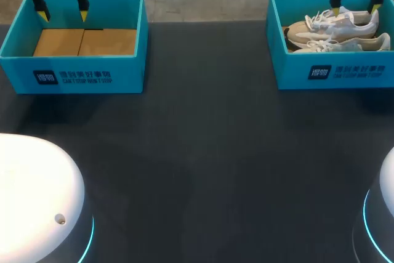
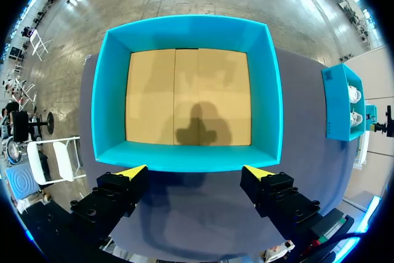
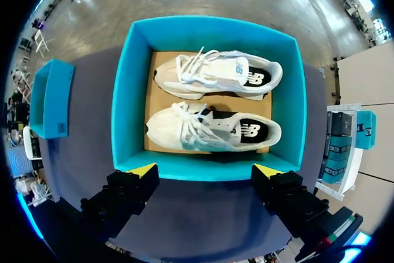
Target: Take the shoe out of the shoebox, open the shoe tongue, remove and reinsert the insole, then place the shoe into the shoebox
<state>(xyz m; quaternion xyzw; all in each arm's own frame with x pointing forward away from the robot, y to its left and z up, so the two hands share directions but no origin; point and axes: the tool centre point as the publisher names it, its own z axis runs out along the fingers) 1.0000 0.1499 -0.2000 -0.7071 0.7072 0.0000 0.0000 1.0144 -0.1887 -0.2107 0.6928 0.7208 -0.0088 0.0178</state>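
Observation:
Two white and beige shoes [image 1: 335, 32] lie side by side in the teal shoebox [image 1: 331, 73] at the table's far right. In the right wrist view the nearer shoe [image 3: 212, 129] and the farther shoe [image 3: 218, 75] rest on the box's cardboard floor. My right gripper [image 1: 356, 3] hangs open above that box, its yellow tips [image 3: 268, 170] over the shoes. At the far left stands a second teal shoebox [image 1: 80, 71] with only a cardboard floor [image 2: 188, 97] inside. My left gripper [image 1: 63, 9] hangs open above it, nothing between its fingers [image 2: 132, 172].
The dark table [image 1: 203, 164] stretches wide between the two boxes and toward the front. The rounded white bases of my arms [image 1: 37, 201] rise at the near left and near right corners.

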